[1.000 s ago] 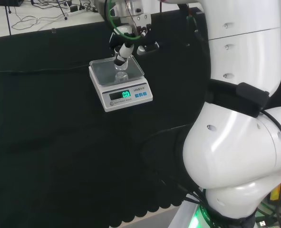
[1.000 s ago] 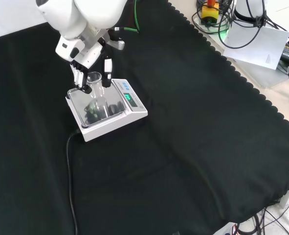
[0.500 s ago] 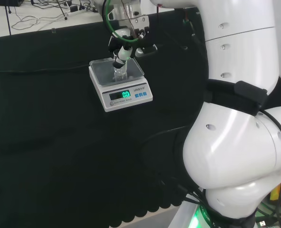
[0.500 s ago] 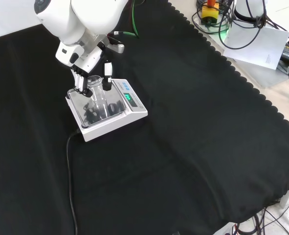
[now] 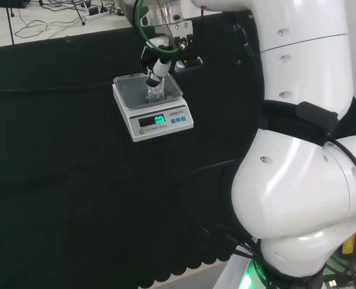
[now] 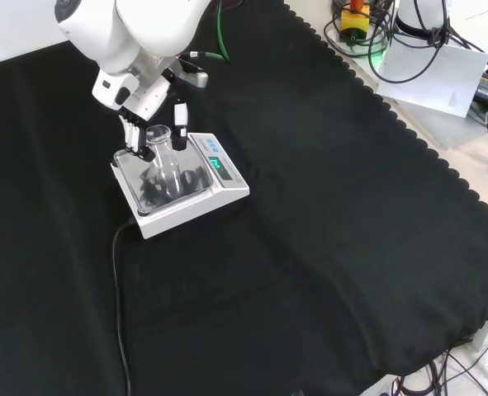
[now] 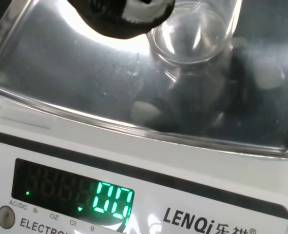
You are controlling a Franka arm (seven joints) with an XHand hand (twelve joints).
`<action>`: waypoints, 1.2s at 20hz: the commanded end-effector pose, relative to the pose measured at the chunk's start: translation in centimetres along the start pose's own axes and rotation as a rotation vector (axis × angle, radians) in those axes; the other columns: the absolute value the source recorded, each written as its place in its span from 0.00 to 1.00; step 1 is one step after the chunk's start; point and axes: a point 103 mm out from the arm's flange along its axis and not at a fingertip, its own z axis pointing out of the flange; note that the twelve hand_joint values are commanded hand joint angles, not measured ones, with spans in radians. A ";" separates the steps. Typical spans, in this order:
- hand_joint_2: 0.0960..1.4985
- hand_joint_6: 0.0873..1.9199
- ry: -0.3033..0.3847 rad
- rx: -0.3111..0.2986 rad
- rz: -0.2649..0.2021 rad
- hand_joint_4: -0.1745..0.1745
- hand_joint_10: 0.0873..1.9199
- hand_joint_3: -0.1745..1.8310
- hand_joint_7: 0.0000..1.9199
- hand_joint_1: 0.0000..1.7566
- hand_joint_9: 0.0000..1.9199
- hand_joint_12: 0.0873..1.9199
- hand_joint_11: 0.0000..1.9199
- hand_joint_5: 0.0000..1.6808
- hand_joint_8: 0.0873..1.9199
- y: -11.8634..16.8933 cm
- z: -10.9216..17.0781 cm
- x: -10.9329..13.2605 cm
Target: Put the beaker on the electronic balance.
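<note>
The clear glass beaker point(image 6: 163, 158) leans a little over the shiny pan of the white electronic balance point(image 6: 227, 186). The black and white hand point(image 6: 135, 132) comes in from above, its fingers on one side of the beaker's rim and its thumb point(image 6: 179, 134) on the other. In the head view the hand point(image 5: 158, 65) holds the beaker point(image 5: 154, 91) above the balance point(image 5: 126, 120). The wrist view shows the beaker's round base point(image 7: 195, 36) close over the pan point(image 7: 75, 83), beside a dark fingertip point(image 7: 117, 14). The base does not yet rest on the pan.
The balance's black cable point(image 6: 117, 280) runs off toward the front over the black cloth. The arm's big white links point(image 5: 298, 150) stand at the right of the head view. Cables and gear point(image 6: 409, 41) lie beyond the cloth's scalloped edge.
The hand has shifted slightly over the pan with the beaker still in it, and the beaker leans a bit more than one second ago. The balance has not moved.
</note>
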 end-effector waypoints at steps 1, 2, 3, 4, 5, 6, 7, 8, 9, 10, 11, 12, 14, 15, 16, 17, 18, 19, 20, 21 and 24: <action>0.74 0.54 0.005 0.023 0.008 0.29 0.33 0.09 0.46 0.63 0.59 0.46 0.64 0.56 0.42 0.1 0.3 -0.1; 0.72 0.49 0.004 0.023 0.007 0.20 0.32 0.08 0.46 0.60 0.59 0.47 0.63 0.55 0.42 0.1 0.2 0.0; 0.70 0.45 0.002 0.023 0.006 0.11 0.31 0.07 0.45 0.58 0.59 0.47 0.62 0.55 0.41 0.1 0.3 -0.1; 0.69 0.42 0.003 0.023 0.006 0.06 0.31 0.06 0.45 0.57 0.59 0.47 0.62 0.54 0.41 0.1 0.3 -0.1; 0.68 0.40 0.003 0.024 0.007 0.03 0.31 0.05 0.45 0.56 0.59 0.48 0.61 0.53 0.41 0.0 0.1 -0.1; 0.67 0.39 0.001 0.026 0.008 0.01 0.30 0.05 0.44 0.55 0.59 0.48 0.61 0.53 0.41 0.0 0.0 0.0; 0.67 0.39 0.006 0.024 0.004 0.00 0.31 0.04 0.44 0.55 0.58 0.48 0.61 0.53 0.41 -0.1 0.0 0.0; 0.67 0.39 0.007 0.020 0.001 0.00 0.31 0.02 0.44 0.55 0.58 0.49 0.60 0.52 0.41 -0.1 0.1 -0.1; 0.67 0.39 0.008 0.018 -0.002 0.00 0.31 0.01 0.43 0.55 0.57 0.50 0.59 0.52 0.41 -0.2 0.3 -0.1; 0.66 0.39 0.008 0.016 -0.005 0.00 0.32 0.01 0.42 0.54 0.57 0.50 0.58 0.50 0.41 -0.3 0.4 -0.2; 0.65 0.40 0.005 0.012 -0.007 0.01 0.33 0.00 0.41 0.54 0.55 0.52 0.57 0.48 0.42 -0.3 0.4 -0.2; 0.64 0.42 -0.003 0.006 -0.007 0.04 0.34 0.00 0.39 0.53 0.53 0.53 0.54 0.45 0.42 -0.3 0.4 -0.2; 0.61 0.45 -0.011 0.006 -0.007 0.13 0.38 0.00 0.34 0.50 0.46 0.59 0.46 0.35 0.43 -0.4 0.5 -0.1; 0.59 0.46 -0.015 0.007 -0.007 0.17 0.40 0.00 0.31 0.49 0.42 0.62 0.42 0.31 0.43 -0.4 0.5 -0.2; 0.58 0.46 -0.022 0.008 -0.006 0.20 0.41 0.00 0.27 0.48 0.38 0.65 0.39 0.27 0.43 -0.4 0.6 -0.2; 0.57 0.45 -0.028 0.014 -0.006 0.22 0.42 0.00 0.25 0.48 0.35 0.66 0.37 0.25 0.43 -0.4 0.7 -0.2; 0.56 0.45 -0.027 0.023 -0.004 0.23 0.42 0.00 0.24 0.48 0.33 0.67 0.35 0.24 0.43 -0.4 0.8 -0.3; 0.56 0.44 -0.036 0.035 -0.003 0.24 0.43 0.00 0.22 0.47 0.31 0.67 0.34 0.23 0.43 -0.3 1.0 -0.3; 0.55 0.43 -0.043 0.040 -0.003 0.25 0.43 0.00 0.21 0.47 0.29 0.68 0.33 0.22 0.43 -0.4 1.1 -0.4; 0.55 0.42 -0.045 0.042 -0.003 0.26 0.43 0.00 0.19 0.47 0.27 0.69 0.31 0.21 0.43 -0.4 1.1 -0.5; 0.53 0.37 -0.043 0.035 -0.008 0.29 0.44 0.00 0.14 0.46 0.20 0.71 0.26 0.18 0.42 -0.5 0.7 -0.6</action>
